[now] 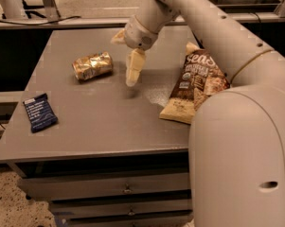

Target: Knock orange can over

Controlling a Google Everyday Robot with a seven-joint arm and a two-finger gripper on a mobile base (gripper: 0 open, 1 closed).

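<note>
The orange can (92,66) is a shiny copper-orange can lying on its side on the grey table (99,122), at the back left. My gripper (133,71) hangs from the arm just to the right of the can, pointing down, low over the table top. There is a small gap between the gripper and the can's right end. The gripper holds nothing that I can see.
A chip bag (194,86) lies flat at the table's right side, partly behind my arm. A dark blue packet (40,112) lies near the left front edge. Drawers (125,188) sit below the table top. My large arm body fills the right foreground.
</note>
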